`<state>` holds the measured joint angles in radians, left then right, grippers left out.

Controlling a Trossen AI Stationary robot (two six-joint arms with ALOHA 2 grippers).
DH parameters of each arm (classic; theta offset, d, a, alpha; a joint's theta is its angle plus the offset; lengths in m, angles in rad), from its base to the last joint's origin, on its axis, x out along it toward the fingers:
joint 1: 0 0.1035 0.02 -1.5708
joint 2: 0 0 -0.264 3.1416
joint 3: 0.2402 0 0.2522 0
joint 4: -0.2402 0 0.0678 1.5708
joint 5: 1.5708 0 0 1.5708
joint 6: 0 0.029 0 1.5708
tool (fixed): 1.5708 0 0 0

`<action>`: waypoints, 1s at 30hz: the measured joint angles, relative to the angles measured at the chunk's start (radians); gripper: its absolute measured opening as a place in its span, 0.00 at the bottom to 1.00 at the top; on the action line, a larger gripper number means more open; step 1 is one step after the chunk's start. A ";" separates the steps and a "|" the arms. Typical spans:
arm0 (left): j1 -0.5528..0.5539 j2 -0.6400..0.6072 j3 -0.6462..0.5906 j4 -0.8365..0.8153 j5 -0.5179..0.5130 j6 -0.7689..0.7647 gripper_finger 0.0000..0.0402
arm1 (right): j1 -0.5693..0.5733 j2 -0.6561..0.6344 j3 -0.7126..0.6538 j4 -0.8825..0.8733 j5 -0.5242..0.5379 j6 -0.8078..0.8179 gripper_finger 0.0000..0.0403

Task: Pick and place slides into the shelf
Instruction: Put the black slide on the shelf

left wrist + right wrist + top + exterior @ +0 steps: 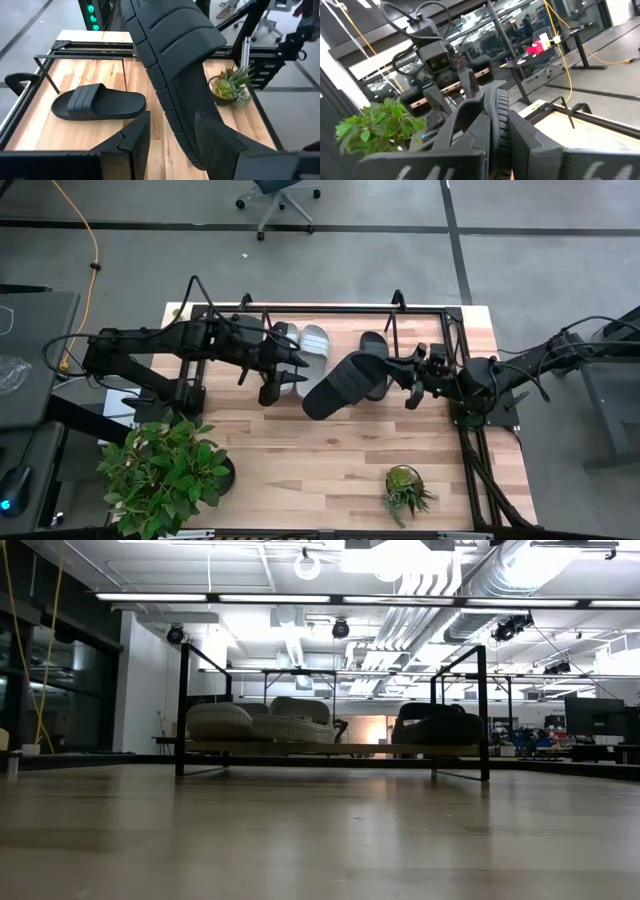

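My right gripper (397, 368) (492, 119) is shut on a black slide (345, 383) (175, 75) and holds it in the air just in front of the shelf (320, 310) (330, 748). My left gripper (290, 372) (171, 121) is open. Its fingers are short of this slide, and its free end is not between them. On the shelf's wood base lie the light grey pair (300, 343) (260, 722) and the other black slide (375, 342) (97, 102) (435, 727), each flat on its sole. My right gripper pinches the black slide between its two fingers at the end toward the table's right (496, 107), one finger on each face. The fingers come level from the table's right. The slide is lifted clear and slants toward the table's near left, its free end (314, 404) by my left gripper.
The shelf's thin black tubes (45, 70) frame the far part of the table. A large leafy plant (160, 470) stands at the near left corner and a small potted succulent (405, 490) (230, 85) at the near right. Bare wood lies between them.
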<state>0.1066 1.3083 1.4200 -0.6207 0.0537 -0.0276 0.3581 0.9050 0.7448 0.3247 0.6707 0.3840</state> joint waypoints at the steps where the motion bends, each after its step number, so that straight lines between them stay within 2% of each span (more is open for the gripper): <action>1: 0.000 0.000 0.000 0.000 0.000 -0.008 0.36 | -0.008 -0.003 0.000 -0.005 -0.015 0.000 0.04; 14: 0.020 0.034 0.000 -0.003 0.019 -0.092 0.36 | -0.143 -0.017 0.000 -0.036 -0.233 -0.025 0.04; 30: 0.020 0.092 -0.001 0.000 0.012 -0.113 0.36 | -0.250 -0.017 0.000 -0.047 -0.388 -0.038 0.04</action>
<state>0.1268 1.3998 1.4193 -0.6205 0.0661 -0.1409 0.1084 0.8883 0.7448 0.2775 0.2832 0.3464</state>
